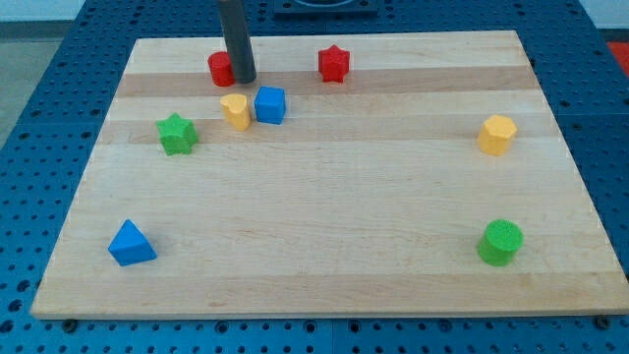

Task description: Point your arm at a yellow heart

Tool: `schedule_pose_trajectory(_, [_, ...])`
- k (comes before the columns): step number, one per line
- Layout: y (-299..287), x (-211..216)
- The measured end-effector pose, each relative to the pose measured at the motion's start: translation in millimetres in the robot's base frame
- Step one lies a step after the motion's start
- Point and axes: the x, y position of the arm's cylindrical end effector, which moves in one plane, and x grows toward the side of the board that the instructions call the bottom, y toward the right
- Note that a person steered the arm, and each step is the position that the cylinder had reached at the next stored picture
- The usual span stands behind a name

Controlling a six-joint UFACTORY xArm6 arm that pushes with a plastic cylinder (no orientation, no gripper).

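Observation:
The yellow heart (235,111) lies on the wooden board at the view's upper left, touching or almost touching a blue cube (270,104) on its right. My tip (243,79) comes down from the view's top edge and rests just above the yellow heart, a short gap away. It stands against the right side of a red block (220,69), whose shape is partly hidden by the rod.
A green star (177,134) lies left of the heart. A red star (334,63) is at the top middle. A yellow hexagonal block (497,134) sits at the right, a green cylinder (501,242) at the lower right, a blue triangle (130,244) at the lower left.

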Motion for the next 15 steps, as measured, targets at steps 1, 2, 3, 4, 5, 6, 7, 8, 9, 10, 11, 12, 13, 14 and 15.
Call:
schedule_pose_trajectory(1, [-72.7, -13.1])
schedule_pose_trajectory(2, [-71.9, -13.0])
schedule_pose_trajectory(3, [-64.1, -13.0])
schedule_pose_trajectory(4, [-64.1, -11.4])
schedule_pose_trajectory(5, [-64.1, -11.4])
schedule_pose_trajectory(6, [-55.3, 2.0])
schedule_pose_trajectory(7, [-32.8, 13.1])
schedule_pose_trajectory(8, [-32.8, 38.3])
schedule_pose_trajectory(9, [-1.3, 64.9])
schedule_pose_trajectory(10, [-73.3, 78.6])
schedule_pose_trajectory(11, [-143.1, 85.1])
schedule_pose_trajectory(12, [-177.5, 176.3])
schedule_pose_trajectory(13, [-175.7, 233.4])
schedule_pose_trajectory(14, [-114.5, 266.1])
schedule_pose_trajectory(15, [-113.6, 277.8])
